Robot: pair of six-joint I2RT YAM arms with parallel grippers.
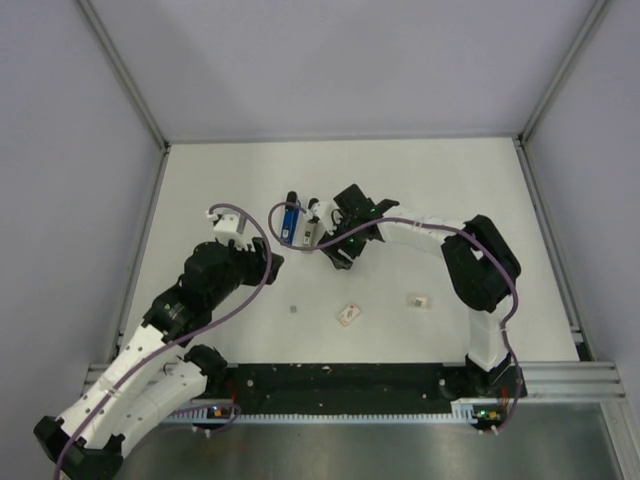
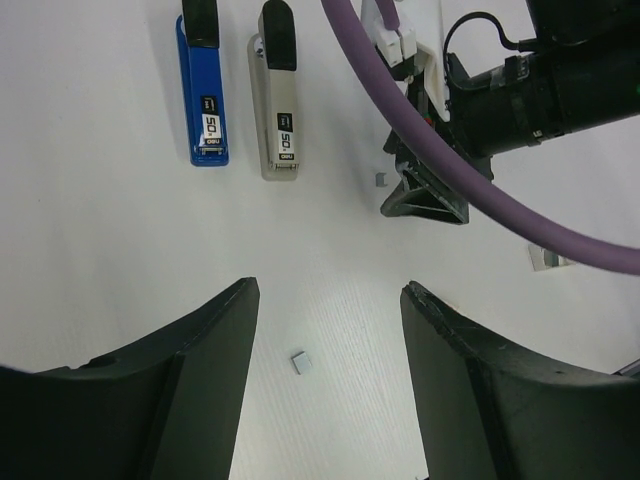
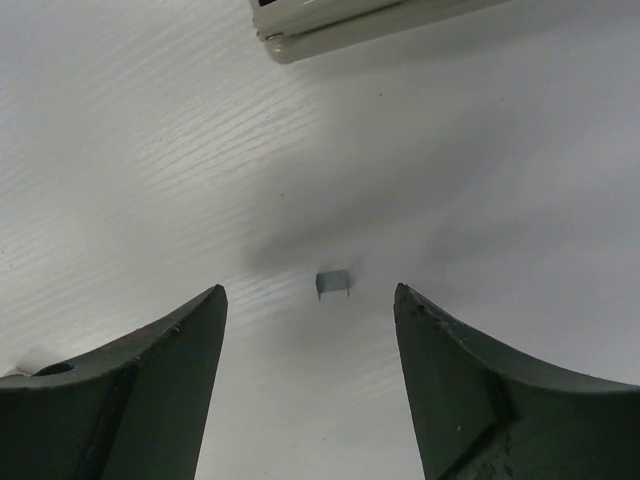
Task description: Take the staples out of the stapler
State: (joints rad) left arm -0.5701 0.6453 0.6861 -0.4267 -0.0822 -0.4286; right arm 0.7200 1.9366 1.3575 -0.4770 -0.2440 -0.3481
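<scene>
A blue stapler (image 1: 288, 222) and a beige stapler (image 1: 308, 232) lie side by side at the table's middle; both show in the left wrist view, blue (image 2: 205, 110) and beige (image 2: 280, 110). My right gripper (image 1: 338, 255) is open, low over the table just right of the beige stapler, with a small grey staple clump (image 3: 333, 284) on the table just ahead of its fingertips (image 3: 215, 300). That clump also shows in the left wrist view (image 2: 380, 181). My left gripper (image 1: 265, 265) is open and empty, high over the table, behind and left of another small staple clump (image 2: 301, 362).
A small grey staple bit (image 1: 293, 309) and two small white pieces (image 1: 349, 315) (image 1: 418, 300) lie on the table nearer the front. A purple cable (image 2: 450, 170) crosses the left wrist view. Walls with metal rails stand left, right and behind.
</scene>
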